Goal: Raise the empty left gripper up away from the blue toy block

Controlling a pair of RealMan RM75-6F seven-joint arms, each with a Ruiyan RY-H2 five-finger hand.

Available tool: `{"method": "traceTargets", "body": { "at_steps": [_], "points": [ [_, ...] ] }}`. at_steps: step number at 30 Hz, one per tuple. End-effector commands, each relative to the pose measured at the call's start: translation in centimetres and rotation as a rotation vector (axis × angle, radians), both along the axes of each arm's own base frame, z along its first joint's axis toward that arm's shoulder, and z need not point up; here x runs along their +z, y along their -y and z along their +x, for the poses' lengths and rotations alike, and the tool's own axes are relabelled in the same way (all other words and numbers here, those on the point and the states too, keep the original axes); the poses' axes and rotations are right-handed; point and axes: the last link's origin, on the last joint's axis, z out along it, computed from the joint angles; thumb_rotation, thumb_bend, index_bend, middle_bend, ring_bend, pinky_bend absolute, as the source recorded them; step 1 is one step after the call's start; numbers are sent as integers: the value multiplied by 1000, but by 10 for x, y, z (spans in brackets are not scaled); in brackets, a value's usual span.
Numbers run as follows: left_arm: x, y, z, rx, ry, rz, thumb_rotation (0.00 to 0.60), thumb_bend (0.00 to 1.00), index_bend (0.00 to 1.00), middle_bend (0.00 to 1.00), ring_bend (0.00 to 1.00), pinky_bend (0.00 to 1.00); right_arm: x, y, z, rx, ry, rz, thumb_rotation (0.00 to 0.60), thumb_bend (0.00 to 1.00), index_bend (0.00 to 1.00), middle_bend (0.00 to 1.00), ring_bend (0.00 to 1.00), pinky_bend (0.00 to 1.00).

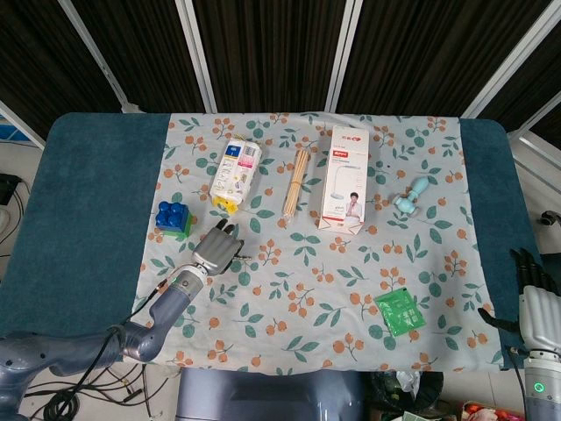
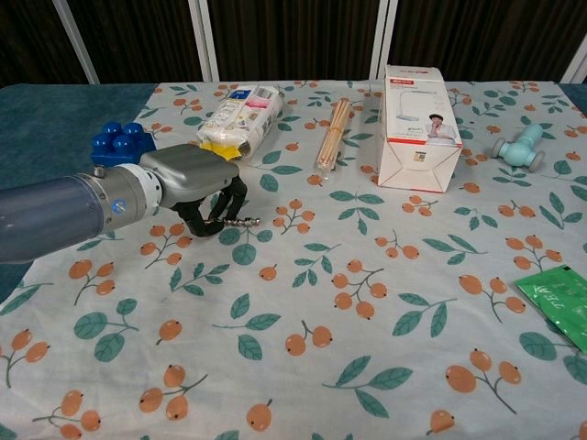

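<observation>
The blue toy block (image 1: 174, 217) sits on a green base at the left edge of the floral cloth, also seen in the chest view as the blue block (image 2: 121, 144). My left hand (image 1: 217, 246) hovers just right of it and a little nearer to me, apart from it. In the chest view the left hand (image 2: 197, 188) has its fingers bent down towards the cloth, with a small ridged metal piece at their tips. My right hand (image 1: 536, 294) hangs off the table's lower right corner, fingers extended and empty.
A snack packet (image 1: 237, 173) lies behind the left hand. Further right are a bundle of wooden sticks (image 1: 298, 181), a white lamp box (image 1: 346, 178) and a teal toy (image 1: 412, 196). A green sachet (image 1: 400, 311) lies at the front right.
</observation>
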Motion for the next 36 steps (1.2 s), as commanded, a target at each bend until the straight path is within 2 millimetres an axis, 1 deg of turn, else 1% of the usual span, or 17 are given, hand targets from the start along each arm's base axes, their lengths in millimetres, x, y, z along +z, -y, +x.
{"method": "traceTargets", "body": {
  "at_steps": [1,30,34,36],
  "points": [
    [0,0,0,2,0,-1,600,420,507,550,171,136,0,0,0,0,0,0,600,15,29,55,114,141],
    [0,0,2,-1,-2,3,600,420,512,552,171,136,0,0,0,-1,3,1,600,15,29,55,114,141],
    [3,-2,5,1,19,13,600,420,524,558,171,136,0,0,0,0,4,0,600,16,29,54,114,141],
    [7,-4,10,10,61,26,600,420,529,560,171,136,0,0,0,1,4,0,600,15,29,54,114,141]
  ]
}}
